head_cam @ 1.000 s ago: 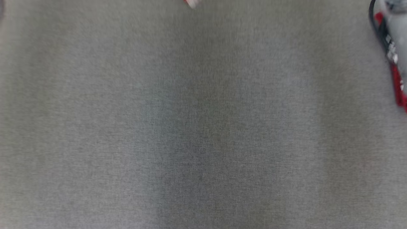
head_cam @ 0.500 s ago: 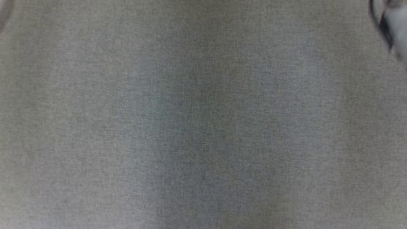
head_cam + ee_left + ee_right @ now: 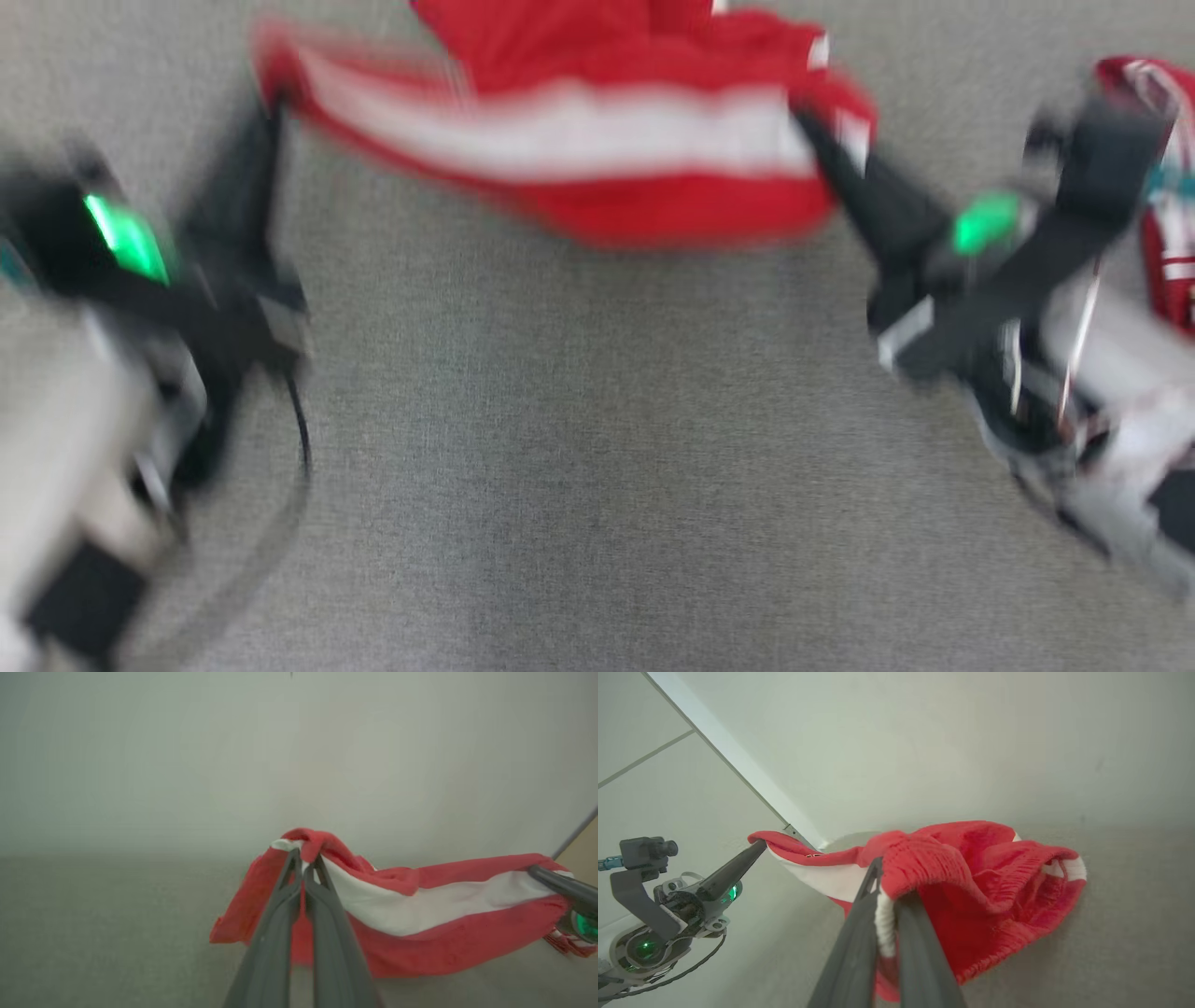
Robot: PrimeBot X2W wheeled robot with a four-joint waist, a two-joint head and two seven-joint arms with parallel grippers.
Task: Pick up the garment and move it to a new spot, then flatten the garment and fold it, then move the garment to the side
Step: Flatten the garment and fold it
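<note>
The garment (image 3: 597, 140) is red cloth with a broad white stripe, stretched between my two grippers over the grey surface, blurred in the head view. My left gripper (image 3: 271, 103) is shut on its left end, and the left wrist view shows the closed tips (image 3: 306, 856) pinching a red and white fold of the garment (image 3: 420, 910). My right gripper (image 3: 808, 117) is shut on the right end. In the right wrist view its tips (image 3: 889, 882) clamp the gathered waistband of the garment (image 3: 971, 882), and the left gripper (image 3: 756, 847) holds the far corner.
A grey woven surface (image 3: 597, 467) lies under everything, with open room in the middle and front. Another red and white thing (image 3: 1167, 252) sits at the far right behind my right arm. A pale wall (image 3: 924, 742) stands behind the surface.
The whole head picture has shifted, so the camera moved. Earlier it held mostly bare grey surface; now both grippers and the stretched garment are in it.
</note>
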